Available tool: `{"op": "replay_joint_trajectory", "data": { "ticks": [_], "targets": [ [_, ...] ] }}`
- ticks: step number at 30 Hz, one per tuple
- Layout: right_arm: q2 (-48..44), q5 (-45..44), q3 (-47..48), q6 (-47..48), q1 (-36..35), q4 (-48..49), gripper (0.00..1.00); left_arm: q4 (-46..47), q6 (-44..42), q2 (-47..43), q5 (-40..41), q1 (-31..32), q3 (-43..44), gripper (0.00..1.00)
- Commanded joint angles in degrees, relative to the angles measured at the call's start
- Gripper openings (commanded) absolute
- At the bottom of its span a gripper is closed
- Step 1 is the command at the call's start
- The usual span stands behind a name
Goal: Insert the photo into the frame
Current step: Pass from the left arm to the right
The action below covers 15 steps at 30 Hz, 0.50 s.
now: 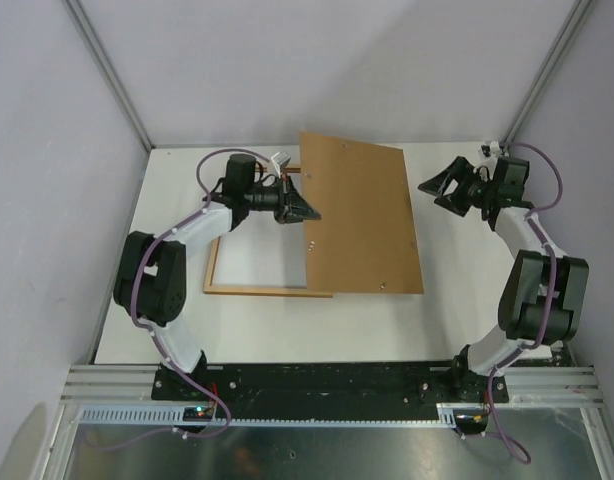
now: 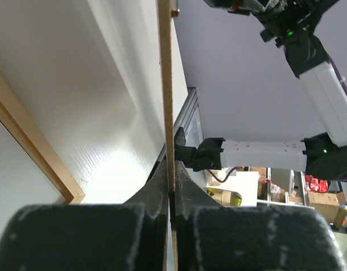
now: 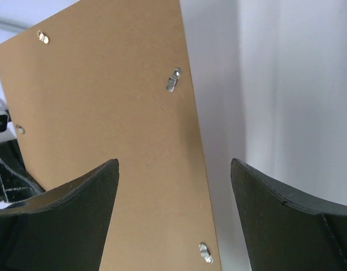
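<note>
- Your left gripper (image 1: 309, 213) pinches one tilted board (image 1: 362, 215) by its edge.
- Your right gripper (image 1: 434, 190) stands wide, beside it, not touching.
- One frame (image 1: 257, 291) lies flat, partly under the board.
- Six clips (image 3: 172, 79) on the board.

The left end effector (image 2: 171, 189) is clamped on the thin edge of a brown backing board (image 2: 165, 84), which is seen edge-on and runs up the middle of the view. To its left, a light wooden rail of the frame (image 2: 32, 141) lies on the white table (image 2: 105, 101). The right arm (image 2: 264, 153) shows beyond the board, on the right.
</note>
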<state>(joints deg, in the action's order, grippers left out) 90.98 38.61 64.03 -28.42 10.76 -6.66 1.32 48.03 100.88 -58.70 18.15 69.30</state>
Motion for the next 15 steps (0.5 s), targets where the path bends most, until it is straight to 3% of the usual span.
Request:
{"op": "replay_joint_trajectory", "data": {
  "ticks": [1,15],
  "targets": [
    [3.31,13.21,0.22,0.61,0.98,10.45,0.85,3.16,1.93,-5.80,-5.38,-0.80,0.10,0.00],
    [7.33,22.91,0.26,-4.95,-5.30,19.67,0.85,3.24,3.41,-7.82,-11.24,-5.26,2.57,0.00]
  ]
}}
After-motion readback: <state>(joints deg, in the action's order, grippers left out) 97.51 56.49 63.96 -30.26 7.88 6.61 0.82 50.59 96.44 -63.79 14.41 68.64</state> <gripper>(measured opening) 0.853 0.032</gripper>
